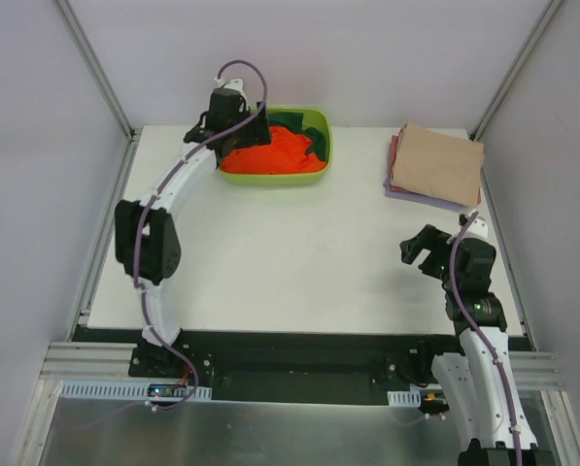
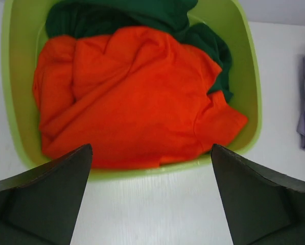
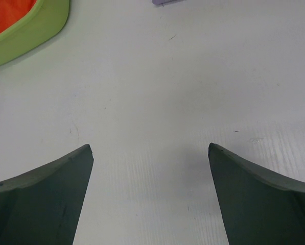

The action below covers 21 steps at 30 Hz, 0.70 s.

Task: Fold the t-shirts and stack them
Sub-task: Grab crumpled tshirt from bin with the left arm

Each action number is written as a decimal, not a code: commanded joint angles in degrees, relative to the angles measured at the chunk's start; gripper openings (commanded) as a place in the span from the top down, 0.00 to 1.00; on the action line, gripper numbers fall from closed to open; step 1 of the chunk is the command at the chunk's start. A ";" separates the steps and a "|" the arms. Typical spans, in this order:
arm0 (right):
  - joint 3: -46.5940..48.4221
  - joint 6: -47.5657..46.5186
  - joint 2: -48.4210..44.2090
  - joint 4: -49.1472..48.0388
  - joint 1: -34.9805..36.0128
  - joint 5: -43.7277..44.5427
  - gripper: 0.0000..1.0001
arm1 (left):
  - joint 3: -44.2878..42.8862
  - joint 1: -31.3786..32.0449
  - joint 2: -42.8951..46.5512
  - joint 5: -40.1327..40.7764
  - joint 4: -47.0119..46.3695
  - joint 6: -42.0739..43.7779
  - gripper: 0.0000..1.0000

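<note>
Top external view, nearest first: the right tool (image 1: 421,252) hangs low over the bare near-right part of the white tabletop (image 1: 290,262). Its fingers are spread wide and hold nothing. The right wrist view shows only tabletop between them, with a corner of the tub far off to the left.

Farther back on the left, the left arm arcs up the left side of the tabletop and carries the left tool (image 1: 233,128) above the left end of the lime-green tub (image 1: 325,136). The left wrist view shows this tool's two dark fingers also parted and empty. They frame the tub's closest rim, and no cloth lies between them.

The orange t-shirt (image 1: 275,153) lies crumpled inside the tub, on top of the heap. It spreads along the tub's left-to-right long axis. The dark green t-shirt (image 1: 304,124) is bunched behind it and to its right.

From the left tool, the orange cloth sits straight ahead and below, just past the rim. The left arm is clearly the nearer one, and the right tool is well apart from the tub. A downward reach should meet a raised fold of orange near the middle of the heap.

At the far right, the tan t-shirt (image 1: 440,160) rests squarely folded on a lilac t-shirt (image 1: 418,197) and a reddish t-shirt (image 1: 393,153).
</note>
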<state>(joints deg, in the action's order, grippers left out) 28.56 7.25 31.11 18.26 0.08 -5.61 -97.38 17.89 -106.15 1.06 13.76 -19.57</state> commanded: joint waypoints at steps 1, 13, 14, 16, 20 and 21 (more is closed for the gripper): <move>0.18 -0.12 -1.32 -3.32 -0.08 -2.22 0.04 | -16.39 -0.58 -15.71 0.96 0.92 8.31 0.01; 0.01 -0.83 -0.88 -2.71 -0.16 -1.60 0.04 | -36.83 -0.31 -37.46 -4.58 -0.66 0.95 0.01; 0.10 -0.92 -0.62 -2.53 -0.16 -1.60 0.04 | -36.74 -0.31 -37.81 -4.66 -0.84 0.77 0.02; 0.10 -0.83 -0.62 -2.53 -0.16 -1.43 0.04 | -36.74 -0.05 -38.69 -4.14 -1.01 0.50 0.06; 0.01 -0.83 -0.61 -2.62 -0.16 -1.43 0.04 | -36.65 0.04 -39.05 -4.05 -1.19 0.59 0.31; 0.01 -0.92 -0.53 -2.53 -0.08 -1.42 0.04 | -36.65 0.04 -38.87 -3.96 -1.19 0.94 0.39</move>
<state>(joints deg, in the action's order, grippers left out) 28.23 6.94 30.55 17.26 0.08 -6.66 -131.79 17.91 -145.08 -2.46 13.96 -17.82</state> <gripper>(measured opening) 0.966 0.720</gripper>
